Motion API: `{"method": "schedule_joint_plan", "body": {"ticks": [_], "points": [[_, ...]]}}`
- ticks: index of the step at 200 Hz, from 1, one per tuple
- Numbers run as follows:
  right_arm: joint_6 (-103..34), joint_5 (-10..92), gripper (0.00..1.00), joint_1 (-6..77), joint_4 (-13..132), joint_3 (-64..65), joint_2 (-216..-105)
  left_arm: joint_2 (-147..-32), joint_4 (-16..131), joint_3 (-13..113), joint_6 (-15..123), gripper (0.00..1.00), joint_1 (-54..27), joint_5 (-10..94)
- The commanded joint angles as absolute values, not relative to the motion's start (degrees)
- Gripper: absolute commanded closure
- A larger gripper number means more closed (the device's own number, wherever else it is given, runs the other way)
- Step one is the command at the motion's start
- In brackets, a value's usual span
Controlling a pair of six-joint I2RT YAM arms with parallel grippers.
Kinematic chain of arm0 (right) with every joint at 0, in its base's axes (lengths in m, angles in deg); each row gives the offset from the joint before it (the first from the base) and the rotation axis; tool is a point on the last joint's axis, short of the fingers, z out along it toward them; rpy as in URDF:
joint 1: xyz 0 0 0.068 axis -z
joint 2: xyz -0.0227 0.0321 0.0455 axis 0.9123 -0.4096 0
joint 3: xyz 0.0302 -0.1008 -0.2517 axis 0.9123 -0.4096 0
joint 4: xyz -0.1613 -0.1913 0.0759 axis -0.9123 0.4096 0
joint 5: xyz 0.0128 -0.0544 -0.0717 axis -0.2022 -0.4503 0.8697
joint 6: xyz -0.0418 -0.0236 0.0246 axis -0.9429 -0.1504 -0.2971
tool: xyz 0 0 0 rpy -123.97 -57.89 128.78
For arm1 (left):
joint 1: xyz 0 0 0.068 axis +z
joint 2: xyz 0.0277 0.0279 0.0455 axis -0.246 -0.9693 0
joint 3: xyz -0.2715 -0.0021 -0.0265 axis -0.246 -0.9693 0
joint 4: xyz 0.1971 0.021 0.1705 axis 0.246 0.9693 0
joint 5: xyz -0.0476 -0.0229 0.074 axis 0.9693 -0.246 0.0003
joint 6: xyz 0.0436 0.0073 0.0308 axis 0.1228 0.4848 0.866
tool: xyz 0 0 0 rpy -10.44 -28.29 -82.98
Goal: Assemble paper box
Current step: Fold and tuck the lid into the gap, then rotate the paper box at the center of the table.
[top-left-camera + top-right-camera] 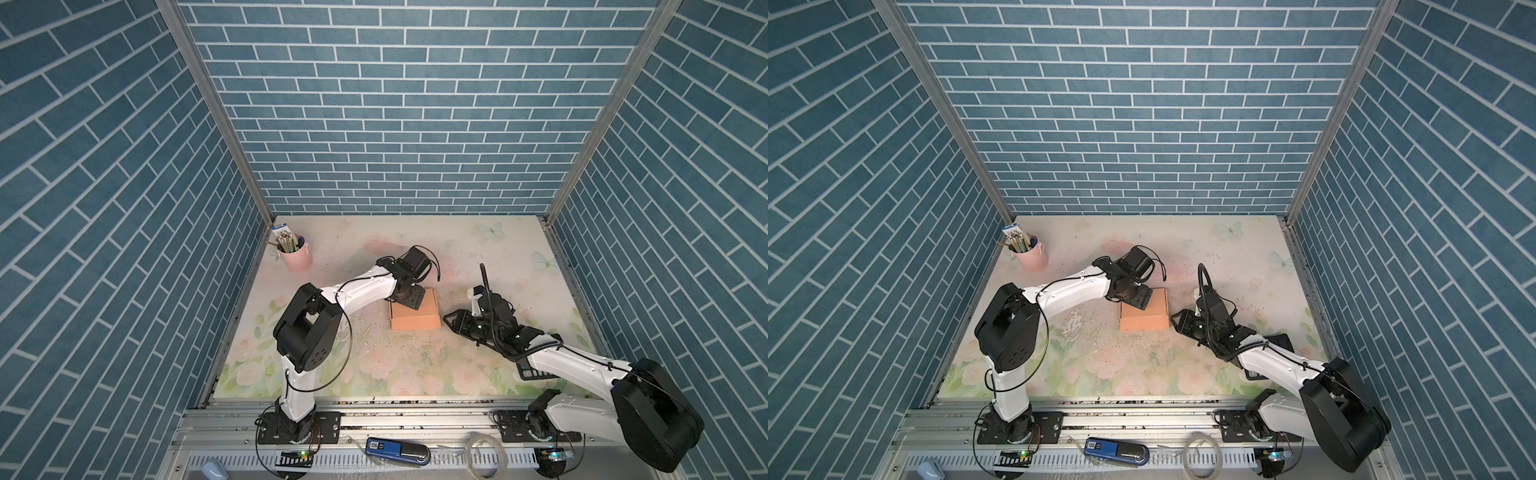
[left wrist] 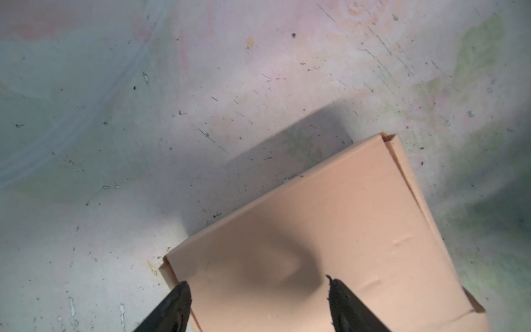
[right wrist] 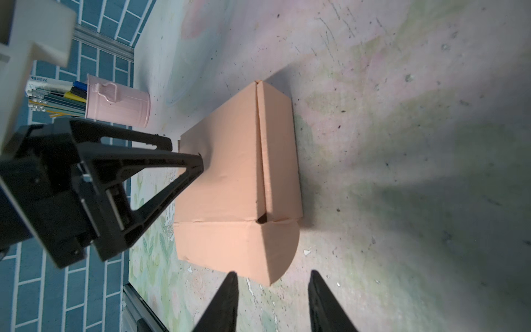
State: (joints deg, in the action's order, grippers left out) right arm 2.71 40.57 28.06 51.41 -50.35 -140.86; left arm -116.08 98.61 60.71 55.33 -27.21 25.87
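Note:
The paper box [image 1: 415, 319] [image 1: 1144, 321] is a peach-orange folded box lying closed near the middle of the table. A rounded side flap [image 3: 275, 250] bulges out at the end nearest my right gripper. My left gripper [image 1: 409, 300] [image 1: 1139, 301] [image 2: 257, 280] hovers open over the box lid [image 2: 316, 224], and in the right wrist view one fingertip [image 3: 198, 164] touches the lid. My right gripper [image 1: 449, 320] [image 1: 1177, 321] [image 3: 273, 272] stands open just right of the box, low over the table. Nothing is between its fingers.
A pink cup of pens [image 1: 297, 257] [image 1: 1032, 257] [image 3: 120, 106] stands at the back left. A black calculator [image 1: 535, 372] lies partly under my right arm. Blue brick walls close three sides. A blue tool [image 1: 397, 449] lies on the front rail.

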Motion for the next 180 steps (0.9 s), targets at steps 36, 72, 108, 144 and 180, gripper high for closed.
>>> {"method": "schedule_joint_plan", "body": {"ticks": [36,72,108,144,180], "points": [[3.4,44.55,0.59,24.13,53.25,-52.47,-137.54,-119.29,101.1,65.55,57.56,0.22,-25.24,25.8],[5.56,46.55,0.6,21.8,51.31,-56.0,-136.26,-121.3,101.32,66.36,57.92,0.22,-24.76,26.48],[7.6,47.2,0.6,20.21,44.24,-58.39,-140.54,-122.13,101.05,66.11,57.74,0.23,-24.1,27.49],[7.78,46.5,0.6,19.99,37.55,-57.38,-147.95,-121.71,101.72,65.24,57.83,0.23,-23.83,27.73],[7.55,45.8,0.61,19.97,33.51,-56.1,-153.72,-119.34,102.01,63.14,57.75,0.23,-23.06,27.94]]}}
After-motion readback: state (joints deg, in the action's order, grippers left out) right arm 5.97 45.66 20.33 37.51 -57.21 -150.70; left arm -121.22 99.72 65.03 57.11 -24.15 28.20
